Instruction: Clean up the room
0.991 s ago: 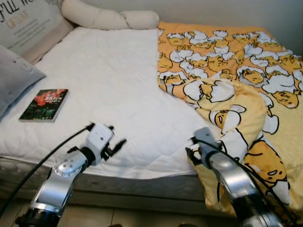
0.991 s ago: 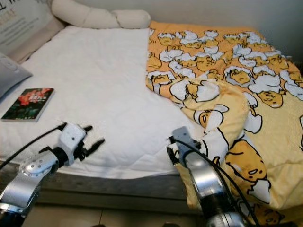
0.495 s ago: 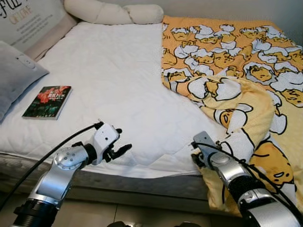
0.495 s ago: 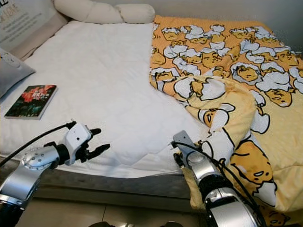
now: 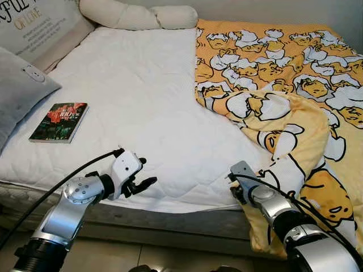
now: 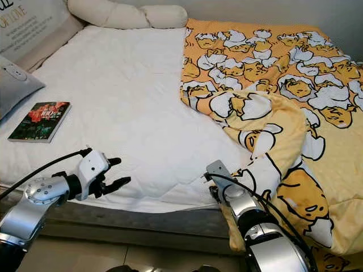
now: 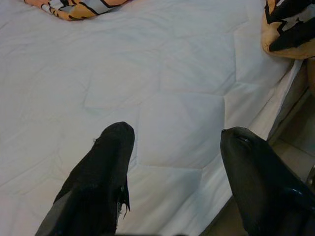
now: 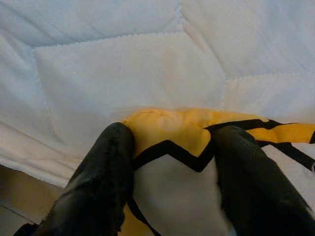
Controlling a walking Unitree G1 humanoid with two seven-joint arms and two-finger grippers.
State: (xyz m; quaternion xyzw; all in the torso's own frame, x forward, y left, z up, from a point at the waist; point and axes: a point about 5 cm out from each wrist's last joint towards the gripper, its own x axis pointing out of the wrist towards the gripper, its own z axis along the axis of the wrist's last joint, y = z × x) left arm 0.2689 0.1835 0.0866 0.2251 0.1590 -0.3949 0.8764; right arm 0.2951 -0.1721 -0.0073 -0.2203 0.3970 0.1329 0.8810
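Your right gripper (image 8: 170, 147) has its 2 fingers apart, straddling the yellow blanket's (image 5: 295, 119) corner at the bed's (image 5: 136, 96) near edge. Your left gripper (image 5: 142, 173) hovers spread wide over the bed's near edge, well apart from the blanket. A book (image 5: 59, 122) lies on the bed's left side.

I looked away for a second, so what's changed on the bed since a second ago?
The right tool has lowered at the near bed edge, its fingers now straddling the yellow blanket's corner fold. The left tool dipped slightly, open over the white mattress pad. The book and pillows stayed put.
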